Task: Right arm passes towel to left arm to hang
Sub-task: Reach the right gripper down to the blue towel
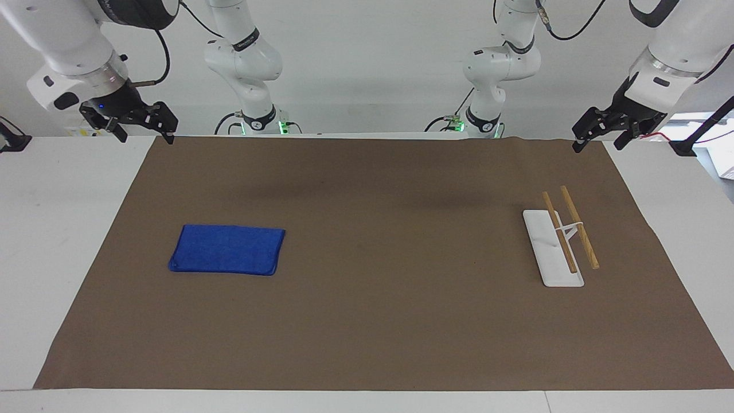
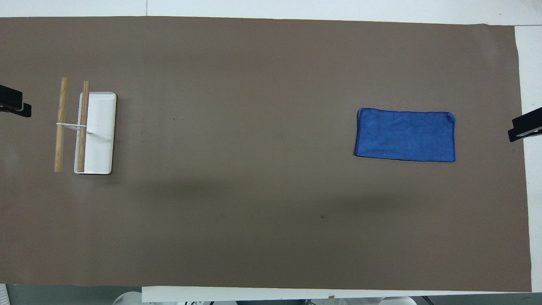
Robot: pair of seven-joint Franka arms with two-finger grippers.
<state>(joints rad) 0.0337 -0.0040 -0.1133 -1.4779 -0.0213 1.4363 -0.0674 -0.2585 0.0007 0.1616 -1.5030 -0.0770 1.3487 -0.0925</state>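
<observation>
The blue towel [image 1: 227, 249] [image 2: 405, 135] is laid flat and folded on the brown mat [image 1: 378, 321] [image 2: 254, 212], toward the right arm's end of the table, untouched by either gripper. The right gripper [image 1: 140, 131] [image 2: 525, 129] is held raised over the mat's corner at that end, its fingers spread apart and empty. The left gripper [image 1: 599, 137] [image 2: 15, 106] is held raised over the corner at the left arm's end, likewise spread and empty. A white-based rack [image 1: 553, 252] [image 2: 96, 133] with two wooden rails is stood near it on the mat.
</observation>
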